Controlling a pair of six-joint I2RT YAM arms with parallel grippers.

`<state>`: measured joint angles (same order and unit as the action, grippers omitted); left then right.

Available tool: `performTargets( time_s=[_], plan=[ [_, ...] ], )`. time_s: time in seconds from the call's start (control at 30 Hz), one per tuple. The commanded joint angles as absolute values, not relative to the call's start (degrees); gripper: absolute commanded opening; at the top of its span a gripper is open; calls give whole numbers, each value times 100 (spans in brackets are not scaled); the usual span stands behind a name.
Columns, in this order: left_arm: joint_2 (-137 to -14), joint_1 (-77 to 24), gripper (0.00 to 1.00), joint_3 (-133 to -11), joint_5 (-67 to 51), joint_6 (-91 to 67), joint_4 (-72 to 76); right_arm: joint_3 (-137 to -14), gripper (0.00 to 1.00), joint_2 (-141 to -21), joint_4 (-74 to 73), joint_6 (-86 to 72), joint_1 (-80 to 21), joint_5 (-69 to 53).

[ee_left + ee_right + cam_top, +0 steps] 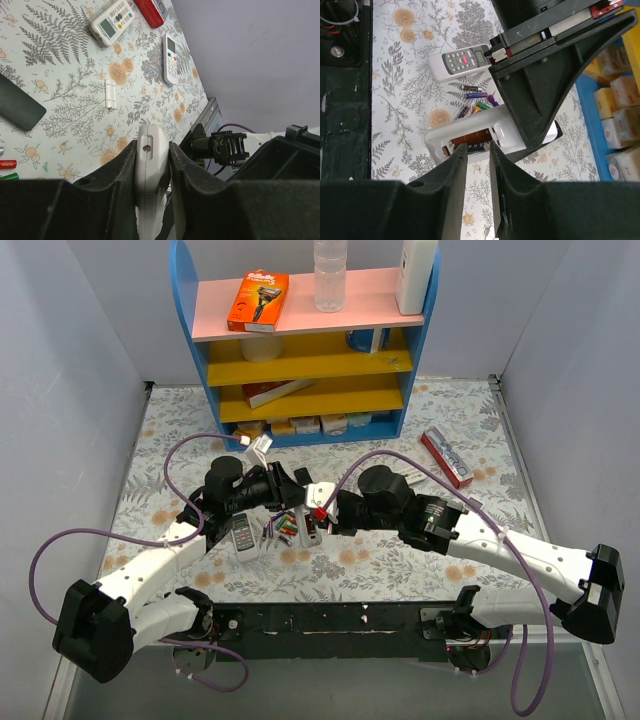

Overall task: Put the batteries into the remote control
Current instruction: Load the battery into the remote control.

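Note:
My left gripper (pixel 297 495) (pixel 152 150) is shut on a white remote (pixel 150 175) and holds it on edge above the table. In the right wrist view this white remote (pixel 512 127) shows an open battery bay with a dark battery (pixel 480 147) lying in it. My right gripper (pixel 320 512) (pixel 478 147) is right at that bay, its fingers narrowly parted around the battery's visible part. Loose batteries (pixel 477 100) (pixel 285 528) in red, green and dark purple lie on the table under the remote. The slim black remote control (pixel 17 102) lies flat on the table, and its end shows behind the white one (pixel 557 134).
A grey-white button remote (pixel 460 62) (pixel 243 536) lies left of the batteries. A white display remote (pixel 111 22), a second white remote (pixel 171 57) and a small white cover piece (pixel 110 93) lie on the floral cloth. A blue shelf (pixel 310 340) stands behind, with a red box (pixel 447 457) to its right.

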<state>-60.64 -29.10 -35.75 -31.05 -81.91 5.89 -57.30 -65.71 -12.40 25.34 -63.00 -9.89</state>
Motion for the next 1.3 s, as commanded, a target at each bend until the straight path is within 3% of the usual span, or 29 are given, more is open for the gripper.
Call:
performTargets(
  time_s=[0.0, 0.7, 1.27],
  plan=[
    [-6021, -2927, 0, -3850, -3322, -7989, 589, -6056, 31, -6724, -1283, 2663, -6240, -1160],
    [-6056, -2918, 0, -3920, -3507, -7875, 598, -6205, 29, -7110, -1309, 2707, -6038, -1424],
    [-5941, -2927, 0, -3815, -3489, -8173, 1054, -5986, 12, -7312, -1468, 2584, -6012, -1758]
  ],
)
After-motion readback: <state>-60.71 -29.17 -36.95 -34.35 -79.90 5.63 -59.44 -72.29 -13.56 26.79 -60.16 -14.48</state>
